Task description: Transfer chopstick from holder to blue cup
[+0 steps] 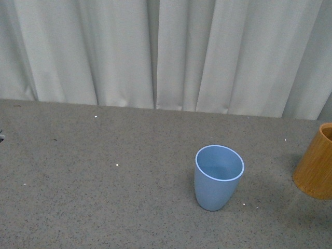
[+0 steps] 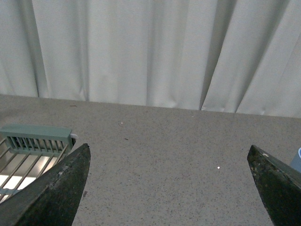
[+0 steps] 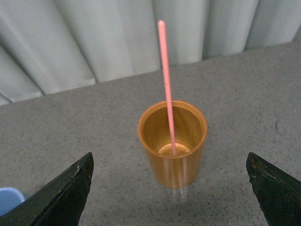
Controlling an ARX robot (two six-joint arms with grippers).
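The chopstick stands in the holder. Its lower end rests on the holder's floor and its shaft rises well above the rim. Its long axis is close to upright, and it appears to lean a little toward the far rim, on the curtain side.

In the right wrist view the holder sits straight ahead of the right hand, centred in the gap. That hand is spread wide, holds nothing, and is clear of both holder and stick. The move likely turns on this alignment: the right hand probably needs to advance along its present line and lower to meet the exposed shaft above the rim, then close across the stick's width.

The left hand is also spread wide and empty. It faces bare counter, with a pale slatted rack off to one side, so the right arm is judged much the nearer to the chopstick.

In the front view neither arm shows. The holder stands toward the counter's right side. The blue cup stands upright and empty to its left, apart from it and well forward of the counter's far edge, so the carry would run leftward.
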